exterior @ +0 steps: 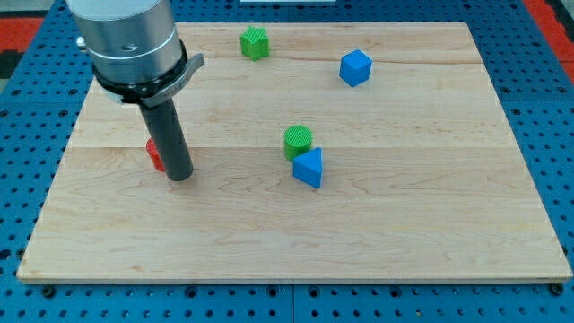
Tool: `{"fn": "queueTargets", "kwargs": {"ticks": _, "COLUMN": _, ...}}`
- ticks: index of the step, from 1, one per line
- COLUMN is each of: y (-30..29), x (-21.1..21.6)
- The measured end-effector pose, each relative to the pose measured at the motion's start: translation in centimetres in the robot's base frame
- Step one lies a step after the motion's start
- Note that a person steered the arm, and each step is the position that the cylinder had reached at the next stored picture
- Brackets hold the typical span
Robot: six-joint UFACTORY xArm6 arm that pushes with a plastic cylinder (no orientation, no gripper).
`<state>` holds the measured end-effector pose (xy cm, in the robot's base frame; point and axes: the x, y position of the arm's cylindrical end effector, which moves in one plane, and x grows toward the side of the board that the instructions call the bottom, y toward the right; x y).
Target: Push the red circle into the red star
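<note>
A red block (pixel 154 154) lies at the view's left on the wooden board (pixel 404 224), mostly hidden behind the rod, so its shape cannot be made out. Only one red block shows; I cannot tell whether it is the circle or the star. My tip (pixel 180 176) rests on the board right against the red block's right side, slightly below it.
A green block (pixel 255 42) sits near the view's top edge. A blue cube-like block (pixel 355 67) is at the upper right. A green cylinder (pixel 298 141) touches a blue triangular block (pixel 308 168) near the middle. Blue pegboard surrounds the board.
</note>
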<state>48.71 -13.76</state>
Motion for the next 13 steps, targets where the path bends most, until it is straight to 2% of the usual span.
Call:
{"fn": "queueTargets", "kwargs": {"ticks": 1, "y": 0.3, "x": -1.1}}
{"fn": "queueTargets", "kwargs": {"ticks": 3, "y": -7.2, "x": -10.6}}
{"fn": "queueTargets", "kwargs": {"ticks": 4, "y": -5.4, "x": -5.5}}
{"fn": "queueTargets", "kwargs": {"ticks": 5, "y": -10.8, "x": -5.0}}
{"fn": "queueTargets", "kwargs": {"ticks": 8, "y": -9.4, "x": -15.4}}
{"fn": "queueTargets", "kwargs": {"ticks": 9, "y": -8.8, "x": -13.8}}
{"fn": "queueTargets", "kwargs": {"ticks": 13, "y": -6.7, "x": -13.2}}
